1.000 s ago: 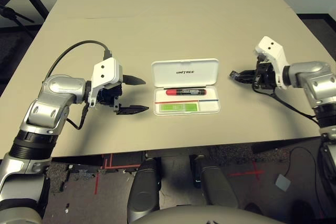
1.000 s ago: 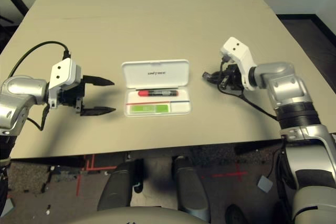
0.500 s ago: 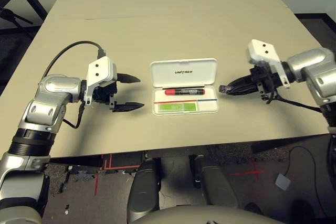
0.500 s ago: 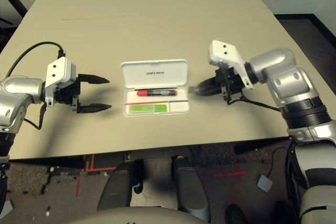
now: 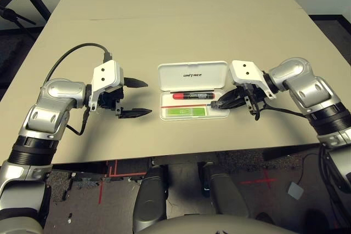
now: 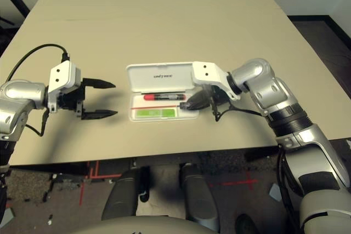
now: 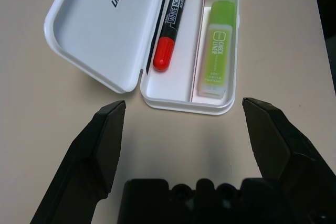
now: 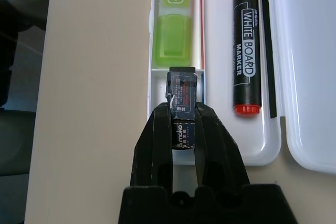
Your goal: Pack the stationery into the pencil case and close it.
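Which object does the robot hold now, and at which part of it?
The right end effector holds the small dark block by its near end; its far end sticks out beyond the fingertips.

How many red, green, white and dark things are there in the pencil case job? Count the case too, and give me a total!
Red and black: 1, the marker
Green: 1, the highlighter
White: 1, the open pencil case
Dark: 1, the small block held by the right gripper
Total: 4
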Controlling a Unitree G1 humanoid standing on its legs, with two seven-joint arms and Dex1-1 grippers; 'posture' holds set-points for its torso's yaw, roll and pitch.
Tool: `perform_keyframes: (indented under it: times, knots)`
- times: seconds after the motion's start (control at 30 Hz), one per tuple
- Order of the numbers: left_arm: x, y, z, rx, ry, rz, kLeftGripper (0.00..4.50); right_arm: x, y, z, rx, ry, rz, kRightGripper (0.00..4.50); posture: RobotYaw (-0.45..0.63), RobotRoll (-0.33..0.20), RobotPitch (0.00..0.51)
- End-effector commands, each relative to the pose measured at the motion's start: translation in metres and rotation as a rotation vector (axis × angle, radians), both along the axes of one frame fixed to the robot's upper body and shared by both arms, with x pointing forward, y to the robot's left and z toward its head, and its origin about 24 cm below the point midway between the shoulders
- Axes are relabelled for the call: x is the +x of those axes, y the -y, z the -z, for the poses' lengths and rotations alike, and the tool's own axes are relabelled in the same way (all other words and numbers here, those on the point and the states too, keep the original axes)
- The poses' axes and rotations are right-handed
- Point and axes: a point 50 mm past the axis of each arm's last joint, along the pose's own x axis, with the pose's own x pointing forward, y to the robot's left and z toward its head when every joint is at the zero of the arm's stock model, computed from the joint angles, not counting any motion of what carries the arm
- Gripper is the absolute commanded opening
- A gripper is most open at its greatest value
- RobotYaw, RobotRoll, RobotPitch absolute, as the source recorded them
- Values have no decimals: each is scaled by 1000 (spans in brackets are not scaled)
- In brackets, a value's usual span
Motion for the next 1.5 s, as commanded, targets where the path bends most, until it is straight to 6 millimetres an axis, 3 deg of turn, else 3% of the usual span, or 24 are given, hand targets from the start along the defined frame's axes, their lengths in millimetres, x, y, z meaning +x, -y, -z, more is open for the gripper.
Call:
perform_keyframes:
  times: [0.03, 0.37, 0.4, 0.47, 0.7, 0.9, 1.1, 1.23, 1.5]
  knots:
    - [-2, 0, -2, 5, 5, 6, 4500, 0, 2, 5, -13, 2, -1, 657, 48, 0, 173]
    - [6, -1, -5, -26, 0, -37, 4500, -4, 8, -3, 31, -45, -11, 4389, 36, 0, 170]
    - [7, -1, -5, -31, 0, -46, 4500, -4, 9, -5, 43, -51, -9, 4491, 34, 0, 169]
    - [9, -2, -6, -38, -2, -64, 4500, -5, 11, -9, 58, -49, -7, 4491, 33, 0, 169]
    - [29, -20, -20, -52, 16, -203, 4500, -6, 56, -24, 82, -48, 96, 4491, 20, 0, 163]
    - [42, -36, -22, -11, 11, -280, 2430, -6, 83, -28, 97, -36, 165, 4500, 2, 0, 161]
    - [58, -43, -22, 16, 29, -328, 78, -9, 89, -25, 105, -31, 187, 4500, -12, 0, 166]
    - [75, -31, -23, 6, 52, -331, 30, -10, 89, -25, 126, -37, 188, 4500, -21, 0, 172]
    - [100, 20, -12, -24, 40, -219, 30, -17, 91, -30, 186, -57, 162, 4500, -54, 0, 183]
